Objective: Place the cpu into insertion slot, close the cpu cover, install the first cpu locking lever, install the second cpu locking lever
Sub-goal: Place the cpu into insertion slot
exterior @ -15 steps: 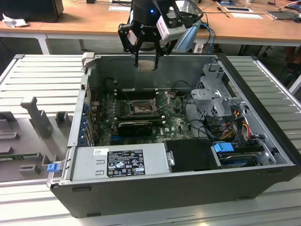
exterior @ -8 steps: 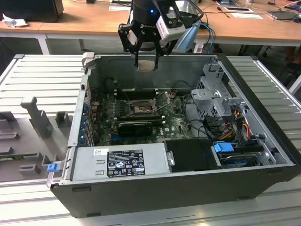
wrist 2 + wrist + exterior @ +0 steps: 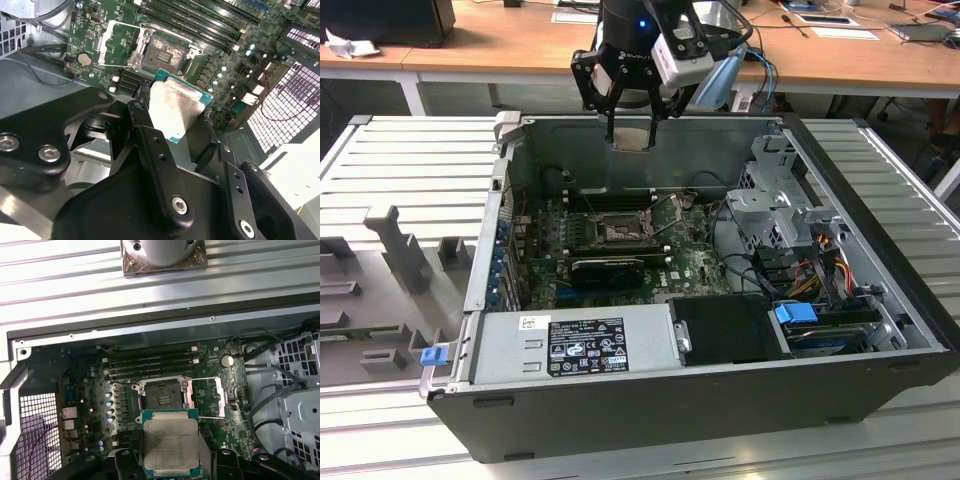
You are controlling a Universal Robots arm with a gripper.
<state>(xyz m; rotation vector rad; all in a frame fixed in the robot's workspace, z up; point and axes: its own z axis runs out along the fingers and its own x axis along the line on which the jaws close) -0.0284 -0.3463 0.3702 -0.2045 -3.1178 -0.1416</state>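
While the gripper (image 3: 631, 130) is clamped on the chip (image 3: 171, 440), holding it flat above the case, the bare socket (image 3: 161, 395) lies well below, slightly off from straight under, its cover (image 3: 206, 395) swung open.

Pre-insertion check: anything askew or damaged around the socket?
Nothing stands out. The pincer grips the cpu by its edges, roughly square to the slot; the slot lies open, its cover swung aside.
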